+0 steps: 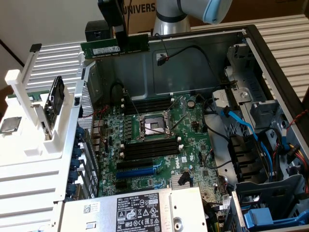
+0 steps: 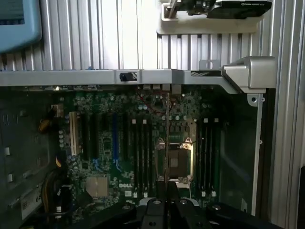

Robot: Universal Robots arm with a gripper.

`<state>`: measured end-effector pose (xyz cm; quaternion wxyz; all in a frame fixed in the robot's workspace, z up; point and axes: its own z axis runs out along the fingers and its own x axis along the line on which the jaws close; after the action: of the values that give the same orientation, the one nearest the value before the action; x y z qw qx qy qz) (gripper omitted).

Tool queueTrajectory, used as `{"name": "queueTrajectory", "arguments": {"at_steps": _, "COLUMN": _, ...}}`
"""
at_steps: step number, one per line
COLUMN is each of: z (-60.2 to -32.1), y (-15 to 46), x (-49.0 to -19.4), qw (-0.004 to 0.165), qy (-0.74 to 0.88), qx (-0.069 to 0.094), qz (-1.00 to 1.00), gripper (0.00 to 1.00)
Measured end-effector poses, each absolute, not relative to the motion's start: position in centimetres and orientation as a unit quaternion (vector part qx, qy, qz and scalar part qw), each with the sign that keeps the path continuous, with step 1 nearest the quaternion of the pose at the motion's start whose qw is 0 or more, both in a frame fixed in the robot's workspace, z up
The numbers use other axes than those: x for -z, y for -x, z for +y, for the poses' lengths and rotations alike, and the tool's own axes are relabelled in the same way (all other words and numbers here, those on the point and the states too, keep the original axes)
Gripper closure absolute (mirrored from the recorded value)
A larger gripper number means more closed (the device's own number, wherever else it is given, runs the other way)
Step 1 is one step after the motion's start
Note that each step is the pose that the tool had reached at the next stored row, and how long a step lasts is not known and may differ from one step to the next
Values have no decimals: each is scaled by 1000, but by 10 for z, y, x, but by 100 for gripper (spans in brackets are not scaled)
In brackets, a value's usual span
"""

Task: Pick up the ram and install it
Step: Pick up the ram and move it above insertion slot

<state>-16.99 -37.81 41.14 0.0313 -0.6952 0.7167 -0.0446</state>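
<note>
Ram (image 1: 114, 48) held edge-up in the air, above the far wall of the open computer case (image 1: 251, 53), pale label facing the exterior camera. Clamped near its middle by the gripper (image 1: 120, 38), fingers closed on the board from above. Seen edge-on in the wrist view as a thin vertical line (image 2: 167, 138) running up from the gripper (image 2: 167, 191), roughly over the processor socket (image 2: 173, 161).

Below, motherboard (image 1: 159, 145) lying flat in the case, open processor socket (image 1: 155, 126) at its centre. Long black memory slots on both sides of the socket: one bank (image 1: 147, 104) nearer the far wall, another (image 1: 150, 147) nearer the exterior camera. All slots apparently empty.

Pick-up done, judging by the lifted stick; now in the carry phase, not yet over a slot and well above the board. Insertion still to come.

Next move likely demanding: lining the stick's long edge parallel with one slot, bottom edge centred between the end latches, then a straight descent. Black cables (image 1: 193, 53) looping near the far wall worth avoiding.

Outside the case, on the exterior view's left, a white fixture (image 1: 29, 145) holding other parts.
</note>
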Motion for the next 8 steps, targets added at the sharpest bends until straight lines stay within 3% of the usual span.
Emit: {"name": "queueTrajectory", "arguments": {"at_steps": 8, "z": -378, "y": 141, "x": -407, "qw": 37, "qy": 695, "qx": 44, "qz": 717, "gripper": 87}}
